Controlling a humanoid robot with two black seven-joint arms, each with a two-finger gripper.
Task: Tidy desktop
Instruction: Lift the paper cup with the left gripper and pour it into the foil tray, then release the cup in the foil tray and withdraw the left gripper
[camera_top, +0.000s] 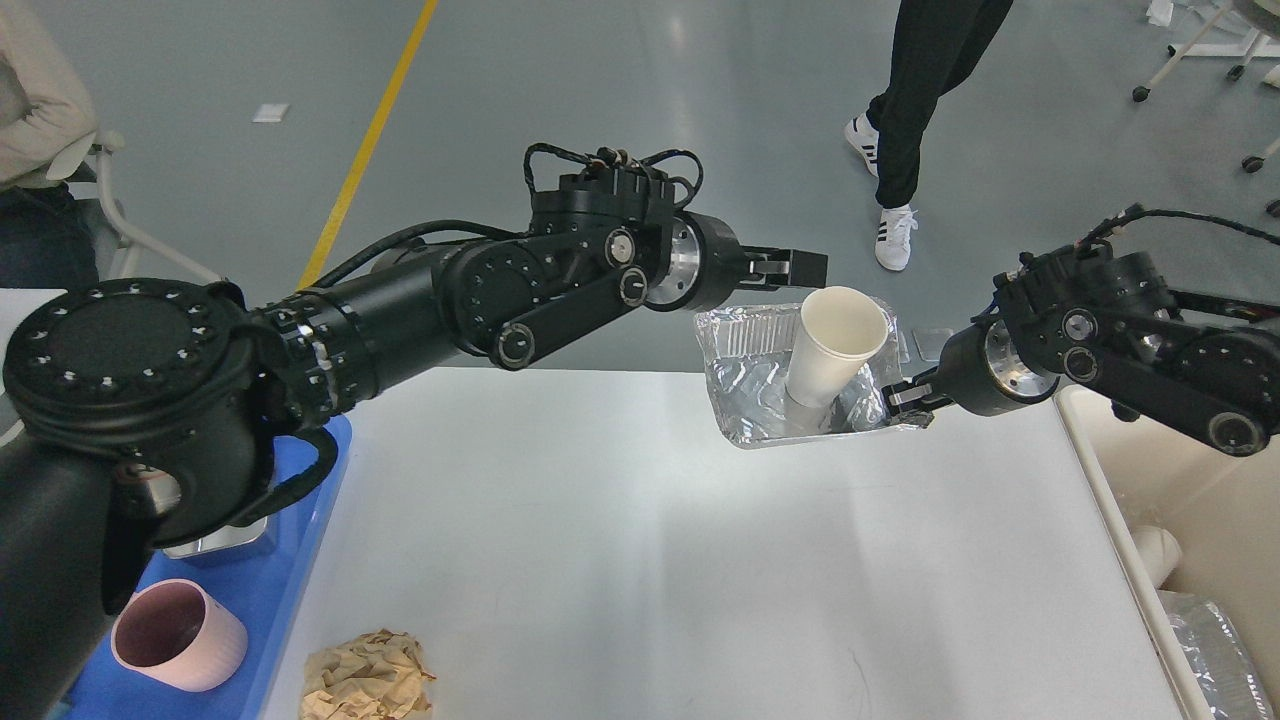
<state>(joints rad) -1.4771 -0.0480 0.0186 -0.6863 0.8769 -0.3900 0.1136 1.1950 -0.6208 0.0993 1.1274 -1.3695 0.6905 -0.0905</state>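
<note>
The white desktop (640, 560) fills the lower middle of the head view. A crumpled foil tray (745, 400) is held up in the air over its far edge with a white paper cup (835, 340) leaning inside it. My right gripper (905, 396) is shut on the foil tray's right rim. My left gripper (800, 266) hovers just above and left of the cup, open and empty, not touching it. A crumpled ball of brown paper (368, 678) lies at the desktop's near left edge.
A blue plastic tray (290, 570) at the left holds a pink cup (178, 636) and a metal dish (215, 538). A beige bin (1235, 490) at the right holds a white cup and foil. A person's legs (915, 100) stand beyond the table.
</note>
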